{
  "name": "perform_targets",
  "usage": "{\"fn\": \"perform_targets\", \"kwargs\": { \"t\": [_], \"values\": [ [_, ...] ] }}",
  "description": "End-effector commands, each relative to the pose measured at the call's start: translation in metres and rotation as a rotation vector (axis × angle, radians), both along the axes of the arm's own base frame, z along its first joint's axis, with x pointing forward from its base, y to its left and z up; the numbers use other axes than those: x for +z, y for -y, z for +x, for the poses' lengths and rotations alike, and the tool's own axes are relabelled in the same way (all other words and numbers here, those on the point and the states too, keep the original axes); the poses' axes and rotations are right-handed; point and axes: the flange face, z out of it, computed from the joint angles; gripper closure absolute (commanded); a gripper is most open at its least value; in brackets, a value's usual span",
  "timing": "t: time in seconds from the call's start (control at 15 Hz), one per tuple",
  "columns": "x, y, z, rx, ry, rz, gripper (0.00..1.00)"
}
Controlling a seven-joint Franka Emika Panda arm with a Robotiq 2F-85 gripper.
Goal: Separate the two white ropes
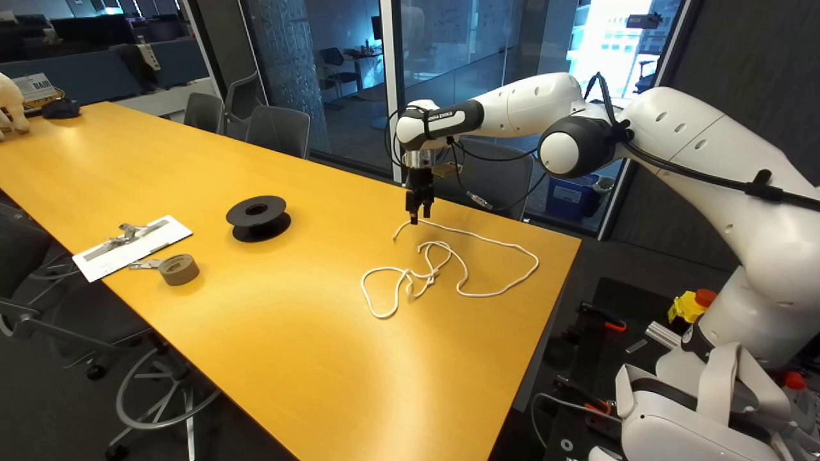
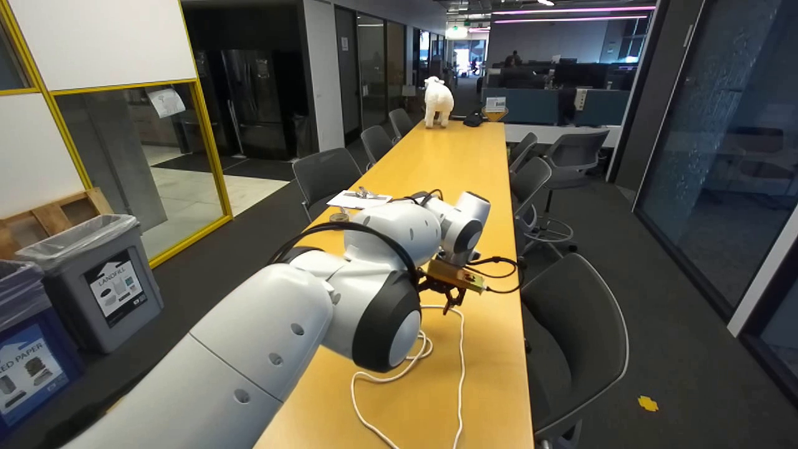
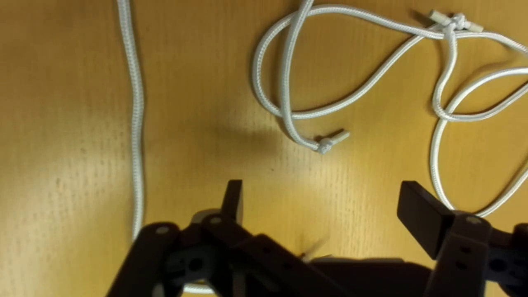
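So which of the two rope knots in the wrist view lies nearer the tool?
The single-tipped knot near the picture's middle; the two-tipped knot at upper right lies farther from the tool.

The arm's base stood just off the short end of the table. In an exterior view the thick white upper arm leaned toward the table and met the elbow, a black joint with a white cap. A black cable was strapped along the links. The forearm stretched out nearly level, well above the table. At its end the wrist bent downward, so the gripper pointed straight down above the table. A gold-coloured box sat at the wrist. In the wrist view, the two dark fingers were spread well apart, their flat pads facing each other, with the table beneath.
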Motion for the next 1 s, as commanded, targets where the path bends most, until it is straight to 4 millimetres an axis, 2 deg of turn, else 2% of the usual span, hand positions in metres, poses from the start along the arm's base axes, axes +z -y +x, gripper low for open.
{"fn": "perform_targets", "kwargs": {
  "t": [0.0, 0.27, 0.6, 0.73, 0.93],
  "values": [
    [-0.002, -0.018, -0.002, 0.06, -0.02, -0.007, 0.0],
    [-0.023, -0.03, -0.007, 0.066, -0.03, -0.075, 0.01],
    [-0.045, -0.041, -0.023, 0.073, -0.006, -0.15, 0.0],
    [-0.05, -0.045, -0.031, 0.059, 0.028, -0.181, 0.0],
    [-0.044, -0.054, -0.04, 0.038, 0.087, -0.227, 0.0]
  ]
}}
